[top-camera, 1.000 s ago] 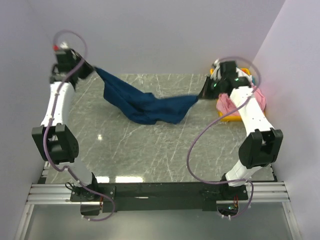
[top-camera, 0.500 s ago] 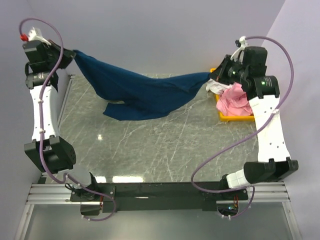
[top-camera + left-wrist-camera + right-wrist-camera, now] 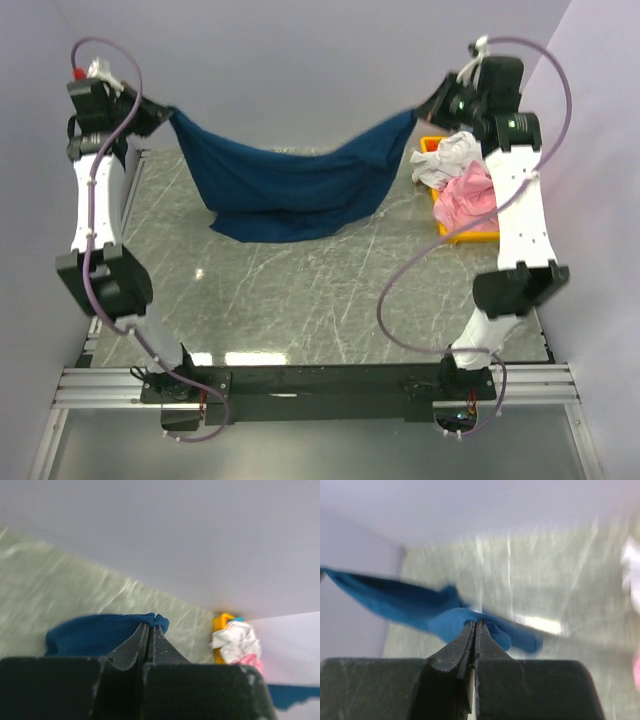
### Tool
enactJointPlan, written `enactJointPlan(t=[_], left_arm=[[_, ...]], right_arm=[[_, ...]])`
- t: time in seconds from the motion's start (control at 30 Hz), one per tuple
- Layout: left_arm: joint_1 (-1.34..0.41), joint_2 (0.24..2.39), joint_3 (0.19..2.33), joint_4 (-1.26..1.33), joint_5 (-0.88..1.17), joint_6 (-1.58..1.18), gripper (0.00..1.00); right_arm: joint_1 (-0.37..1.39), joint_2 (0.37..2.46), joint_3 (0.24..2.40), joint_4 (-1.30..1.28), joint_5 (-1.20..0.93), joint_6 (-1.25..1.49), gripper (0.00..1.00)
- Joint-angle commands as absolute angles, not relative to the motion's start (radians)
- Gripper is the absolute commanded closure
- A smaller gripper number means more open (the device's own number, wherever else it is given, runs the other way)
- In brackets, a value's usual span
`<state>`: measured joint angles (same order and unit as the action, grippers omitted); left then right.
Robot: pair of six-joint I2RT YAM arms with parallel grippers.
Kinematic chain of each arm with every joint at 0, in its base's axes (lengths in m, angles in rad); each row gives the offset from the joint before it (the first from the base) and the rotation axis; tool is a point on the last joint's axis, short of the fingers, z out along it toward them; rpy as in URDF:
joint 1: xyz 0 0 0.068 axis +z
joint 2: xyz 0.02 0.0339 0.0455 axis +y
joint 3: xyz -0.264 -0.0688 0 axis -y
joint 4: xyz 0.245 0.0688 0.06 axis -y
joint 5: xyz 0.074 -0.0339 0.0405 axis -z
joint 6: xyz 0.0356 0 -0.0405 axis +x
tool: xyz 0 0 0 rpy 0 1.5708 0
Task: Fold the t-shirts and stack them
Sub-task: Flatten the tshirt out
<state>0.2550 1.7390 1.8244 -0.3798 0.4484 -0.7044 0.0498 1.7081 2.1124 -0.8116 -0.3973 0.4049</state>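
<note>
While it hangs between the two arms, the dark blue t-shirt (image 3: pixel 290 190) sags in the middle like a hammock. Both of its ends are held up high. Its low part droops down to the far half of the table (image 3: pixel 300 300). It seems to touch the top there, with a bit of cloth bunched under it.

At the left end, the left gripper (image 3: pixel 165 112) pinches a corner of the blue cloth. Its two fingers are pressed tight together. In the left wrist view a small fold of blue sticks out past the tips.

At the right end, the right gripper (image 3: pixel 420 105) pinches the other corner the same way. Its fingers are squeezed together too. In the right wrist view the blue cloth is blurry, but it sits right at the tips and trails off to the left.

Over by the right side of the table sits the yellow bin (image 3: pixel 470 236). The white t-shirt (image 3: pixel 448 155) lies crumpled in the far part of it. The pink t-shirt (image 3: pixel 468 195) is crumpled just in front of the white one, and the two touch. The right arm reaches up over the bin, and part of it hides the pink cloth.
</note>
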Motion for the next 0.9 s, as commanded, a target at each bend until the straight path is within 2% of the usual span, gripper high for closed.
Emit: enactJointPlan(t=[0.0, 0.07, 0.13, 0.23, 0.33, 0.37, 0.4, 0.47, 0.53, 0.63, 0.7, 0.73, 0.8, 0.83, 0.87], left_arm=[[0.232, 1.888, 2.107, -0.29, 0.544, -0.747, 1.0], [0.238, 1.954, 2.233, -0.241, 0.593, -0.833, 1.0], [0.261, 2.005, 2.338, -0.09, 0.615, -0.953, 1.0], [0.281, 1.959, 2.242, 0.163, 0.615, -1.057, 1.0], [0.276, 1.83, 1.972, 0.297, 0.604, -1.019, 1.0], [0.273, 1.75, 1.792, 0.31, 0.592, -0.999, 1.0], [0.272, 1.708, 1.704, 0.311, 0.58, -0.979, 1.0], [0.27, 1.636, 1.471, 0.223, 0.554, -0.918, 1.0], [0.27, 1.559, 1.355, 0.032, 0.464, -0.85, 1.0], [0.267, 1.513, 1.175, -0.075, 0.465, -0.763, 1.0], [0.261, 1.494, 1.073, -0.139, 0.468, -0.73, 1.0], [0.253, 1.49, 1.043, -0.152, 0.465, -0.704, 1.0], [0.247, 1.491, 0.99, -0.178, 0.463, -0.678, 1.0], [0.244, 1.494, 0.982, -0.182, 0.469, -0.672, 1.0], [0.244, 1.511, 0.979, -0.187, 0.474, -0.669, 1.0]], right_arm=[[0.005, 1.865, 2.48, -0.704, -0.425, 0.475, 1.0], [-0.02, 1.933, 2.566, -0.599, -0.49, 0.572, 1.0], [-0.04, 1.88, 2.489, -0.364, -0.544, 0.658, 1.0], [-0.043, 1.783, 2.367, -0.223, -0.552, 0.622, 1.0], [-0.041, 1.702, 2.271, -0.25, -0.59, 0.528, 1.0], [-0.032, 1.674, 2.172, -0.264, -0.615, 0.505, 1.0], [-0.026, 1.643, 2.107, -0.285, -0.615, 0.476, 1.0], [-0.005, 1.547, 1.964, -0.386, -0.595, 0.385, 1.0], [0.034, 1.465, 1.737, -0.521, -0.545, 0.327, 1.0], [0.054, 1.39, 1.45, -0.705, -0.488, 0.298, 0.98], [0.061, 1.378, 1.277, -0.796, -0.447, 0.301, 0.83], [0.061, 1.384, 1.231, -0.869, -0.411, 0.304, 0.61], [0.061, 1.396, 1.135, -0.897, -0.411, 0.302, 0.5], [0.063, 1.4, 1.118, -0.896, -0.411, 0.305, 0.38], [0.063, 1.407, 1.111, -0.888, -0.407, 0.31, 0.34]])
